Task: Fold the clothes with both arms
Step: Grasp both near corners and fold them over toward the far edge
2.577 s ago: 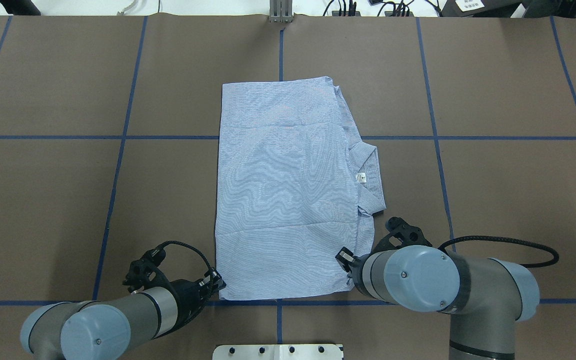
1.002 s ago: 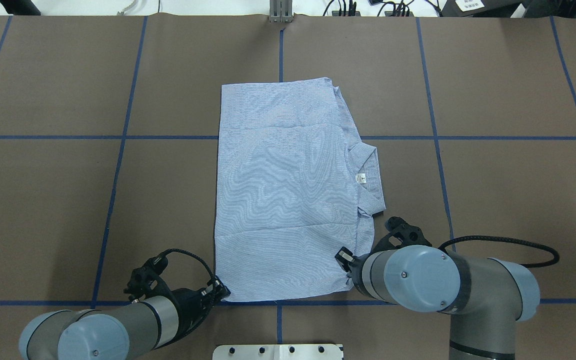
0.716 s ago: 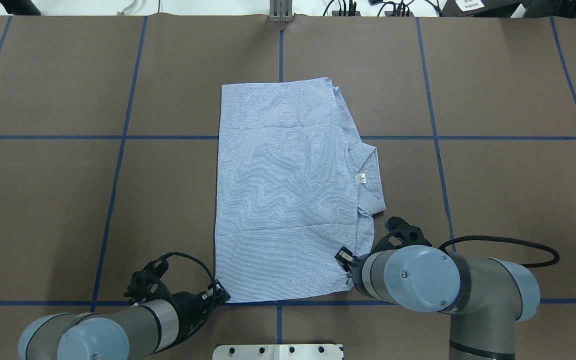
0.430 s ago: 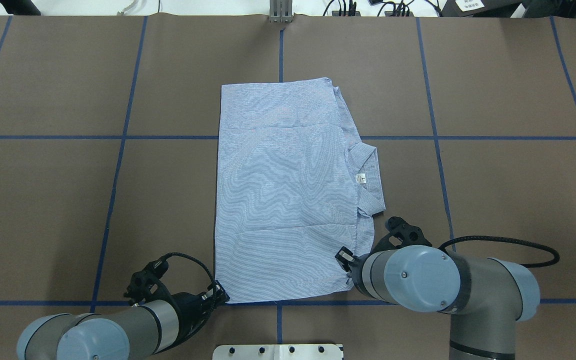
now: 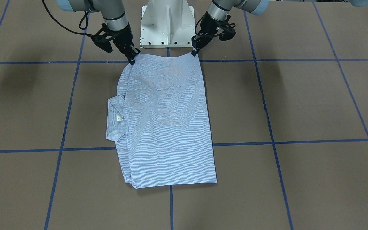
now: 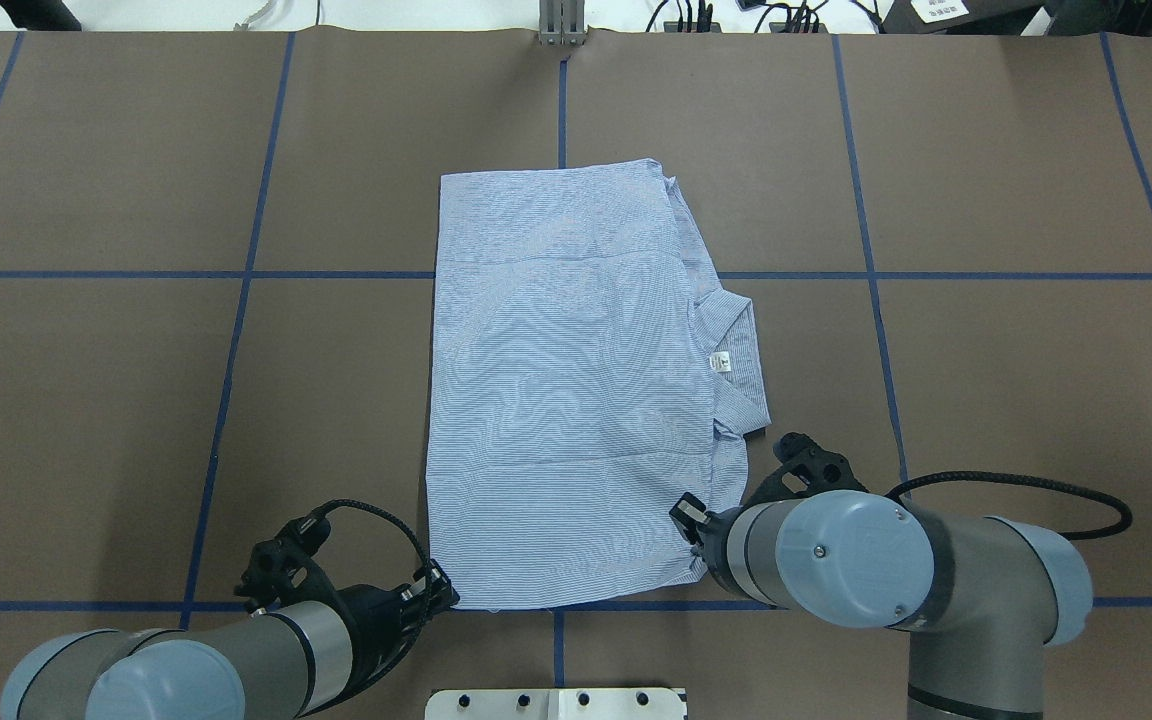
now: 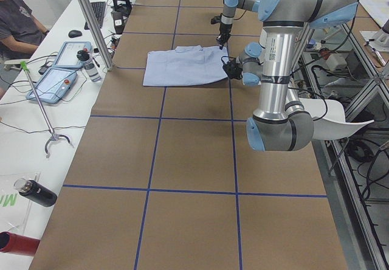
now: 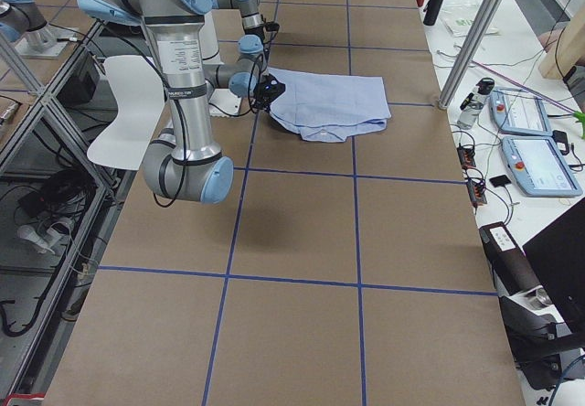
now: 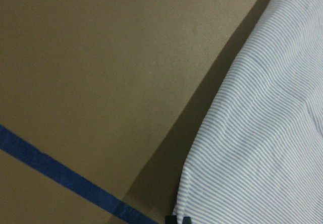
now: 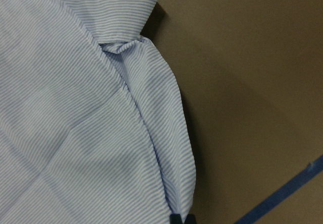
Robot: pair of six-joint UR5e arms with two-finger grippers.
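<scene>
Exterior front-facing view showed my left gripper [image 5: 194, 51] and right gripper [image 5: 133, 59] each pinched closed on a near corner of the folded shirt [image 5: 166, 121], which lay mid-table [image 5: 299, 105].

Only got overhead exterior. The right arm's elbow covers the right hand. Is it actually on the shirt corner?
Observer: Yes. In the front-facing view the right hand has its tips on the near corner of the shirt, on the side where the collar is.
Operator: Closed on it?
Observer: Looks so. In the right wrist view the cloth edge runs straight into the tips at the bottom of the frame, with no gap showing.
Operator: Corners off the table yet?
Observer: Probably just. From the front the hem bows slightly between the right hand and the left hand, so both corners seem a little raised.
</scene>
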